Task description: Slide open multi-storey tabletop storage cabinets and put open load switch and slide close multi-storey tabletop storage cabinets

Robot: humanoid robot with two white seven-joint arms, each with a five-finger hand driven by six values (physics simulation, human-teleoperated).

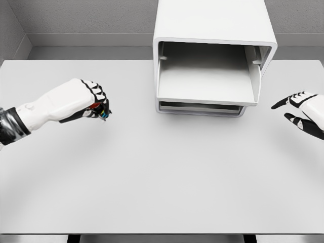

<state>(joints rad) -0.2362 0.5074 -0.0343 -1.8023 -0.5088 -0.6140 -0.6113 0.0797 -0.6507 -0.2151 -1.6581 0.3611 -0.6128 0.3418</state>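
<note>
A white multi-storey storage cabinet stands at the back of the table, right of the middle. Its upper drawer is slid out toward me and looks empty; a lower drawer front sits flush beneath it. My left hand hovers over the table to the left of the cabinet, fingers curled around a small dark object with red and coloured parts, the load switch, mostly hidden in the fist. My right hand is at the right edge, fingers spread and holding nothing.
The white table spreads wide in front of the cabinet, its front edge near the bottom of the view. Grey walls close off the back and the far left corner.
</note>
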